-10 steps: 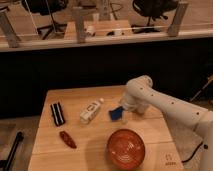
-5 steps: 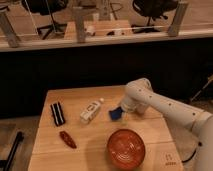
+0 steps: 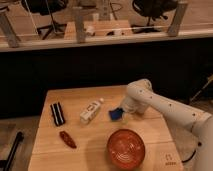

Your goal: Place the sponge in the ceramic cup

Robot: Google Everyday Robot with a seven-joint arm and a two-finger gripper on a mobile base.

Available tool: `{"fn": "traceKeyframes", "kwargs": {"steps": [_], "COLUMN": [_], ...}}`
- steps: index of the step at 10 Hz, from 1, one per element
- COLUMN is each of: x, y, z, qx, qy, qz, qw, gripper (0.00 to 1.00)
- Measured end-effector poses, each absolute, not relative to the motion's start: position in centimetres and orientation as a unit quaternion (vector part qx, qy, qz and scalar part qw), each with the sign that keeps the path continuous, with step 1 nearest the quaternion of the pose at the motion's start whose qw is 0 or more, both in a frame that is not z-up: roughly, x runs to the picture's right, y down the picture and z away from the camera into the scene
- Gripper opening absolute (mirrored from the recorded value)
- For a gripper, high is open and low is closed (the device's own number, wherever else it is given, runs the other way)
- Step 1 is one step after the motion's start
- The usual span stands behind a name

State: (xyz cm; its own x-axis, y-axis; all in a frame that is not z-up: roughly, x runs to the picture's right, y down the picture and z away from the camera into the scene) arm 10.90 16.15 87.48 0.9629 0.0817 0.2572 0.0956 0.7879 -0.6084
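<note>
Looking over the table (image 3: 95,150), you have one open container: the orange bowl (image 3: 126,148), near the front edge and right of centre, its shiny ribbed inside open to view. The white bottle (image 3: 91,110) lies on its side left of centre. It carries a label, but you cannot read the writing. A small mark (image 3: 170,159) at the table's front right corner is also unreadable.

The sponge (image 3: 116,114) is on the table between the bottle and the arm (image 3: 165,107), behind the bowl and apart from it. The pincer (image 3: 122,113) is low over the table, right at the sponge's right side; you cannot tell how far it is open or whether it has hold of the sponge.

A black bar (image 3: 58,113) lies at the left, with a red-brown piece (image 3: 67,139) in front of it. The table is pale wood. Behind it runs a dark wall (image 3: 100,65) topped by a rail (image 3: 100,37) with pale posts, and chair bases (image 3: 150,10) stand beyond.
</note>
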Motion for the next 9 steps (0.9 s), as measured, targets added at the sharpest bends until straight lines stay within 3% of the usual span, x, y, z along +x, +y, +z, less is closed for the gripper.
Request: {"fn": "traceKeyframes", "kwargs": {"steps": [5,9], "x": [11.4,11.2], "y": [15.8,13.1], "z": [87.3,84.7], "qx": [-0.321,-0.309], "qy": [-0.135,-0.137], "qz": [-0.010,-0.026], "qw": [0.938,0.941], "gripper": [0.03,0.00]}}
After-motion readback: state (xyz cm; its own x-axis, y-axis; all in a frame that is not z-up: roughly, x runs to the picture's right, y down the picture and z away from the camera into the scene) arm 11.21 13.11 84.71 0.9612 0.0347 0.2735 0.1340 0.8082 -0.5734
